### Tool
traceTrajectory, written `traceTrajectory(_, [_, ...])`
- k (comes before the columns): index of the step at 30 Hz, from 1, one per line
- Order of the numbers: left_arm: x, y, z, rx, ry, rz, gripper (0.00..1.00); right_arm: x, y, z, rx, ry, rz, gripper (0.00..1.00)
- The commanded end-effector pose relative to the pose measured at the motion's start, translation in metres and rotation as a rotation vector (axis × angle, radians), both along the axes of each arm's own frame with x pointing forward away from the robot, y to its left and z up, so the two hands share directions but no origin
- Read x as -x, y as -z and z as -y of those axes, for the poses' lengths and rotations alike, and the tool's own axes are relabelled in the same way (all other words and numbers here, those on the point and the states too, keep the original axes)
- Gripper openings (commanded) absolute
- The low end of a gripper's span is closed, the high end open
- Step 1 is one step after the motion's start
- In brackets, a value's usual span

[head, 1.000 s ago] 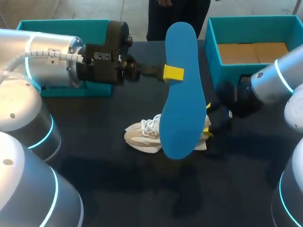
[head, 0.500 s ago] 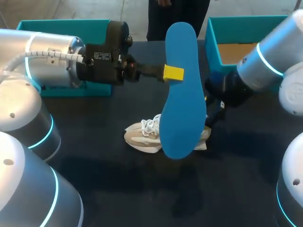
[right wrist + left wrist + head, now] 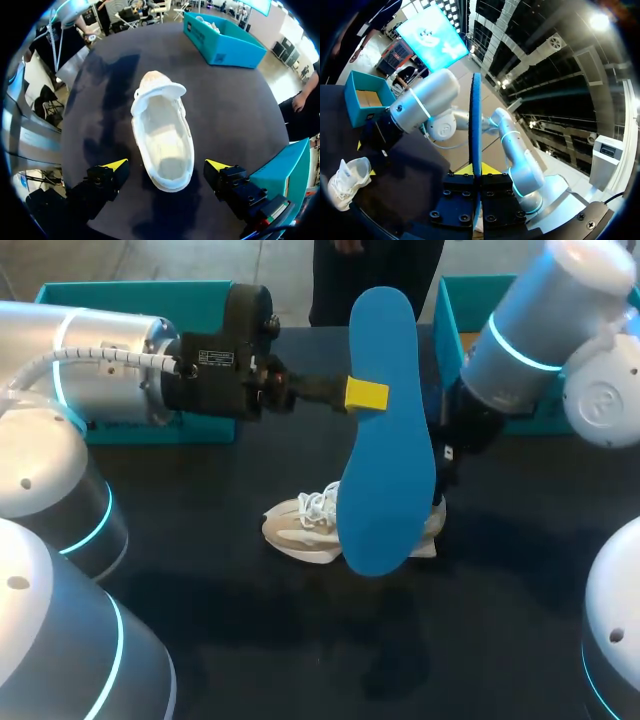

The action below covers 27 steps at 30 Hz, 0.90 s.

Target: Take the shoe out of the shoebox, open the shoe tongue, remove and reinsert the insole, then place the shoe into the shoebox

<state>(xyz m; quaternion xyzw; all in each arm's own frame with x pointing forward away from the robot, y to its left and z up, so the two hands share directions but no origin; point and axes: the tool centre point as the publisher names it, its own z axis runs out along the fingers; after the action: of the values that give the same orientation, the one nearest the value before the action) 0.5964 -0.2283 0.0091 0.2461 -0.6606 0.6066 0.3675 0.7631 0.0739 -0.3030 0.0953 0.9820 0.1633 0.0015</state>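
Note:
My left gripper (image 3: 366,395) is shut on a blue insole (image 3: 385,460), holding it upright high above the table. The left wrist view shows that insole (image 3: 476,120) edge-on between the fingers. A white shoe (image 3: 300,525) lies on the black table, partly hidden behind the insole. My right arm (image 3: 500,350) comes down at the shoe's heel end, its gripper mostly hidden by the insole. In the right wrist view, my right gripper (image 3: 166,166) stands open just above the shoe (image 3: 162,135), one yellow tip on either side of the heel. The shoe's inside is bare.
A teal shoebox (image 3: 448,330) with a brown bottom stands at the back right, partly covered by my right arm. A second teal box (image 3: 130,295) sits at the back left behind my left arm; the right wrist view shows that second box (image 3: 227,42) holding something white.
My right forearm has swung up and to the left, while its gripper has stayed close to the shoe's heel. The left arm and the insole have stayed still.

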Motion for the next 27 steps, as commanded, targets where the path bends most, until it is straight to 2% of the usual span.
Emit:
traceTrajectory(1, [0.0016,0.0018,0.0007,0.003,-0.004,0.0,0.0,0.004,-0.0027,-0.0033,0.083,-0.002,0.004,1.0])
traceTrajectory(5, [0.0016,0.0018,0.0007,0.003,-0.004,0.0,0.0,0.0046,-0.0045,-0.0046,0.122,-0.021,0.007,1.0])
traceTrajectory(9, [0.0016,0.0018,0.0007,0.003,-0.004,0.0,0.0,0.0057,-0.0061,-0.0042,0.122,-0.018,0.032,1.0])
traceTrajectory(27, [0.0016,0.0018,0.0007,0.003,-0.004,0.0,0.0,0.0057,-0.0061,-0.0042,0.122,-0.018,0.032,1.0])
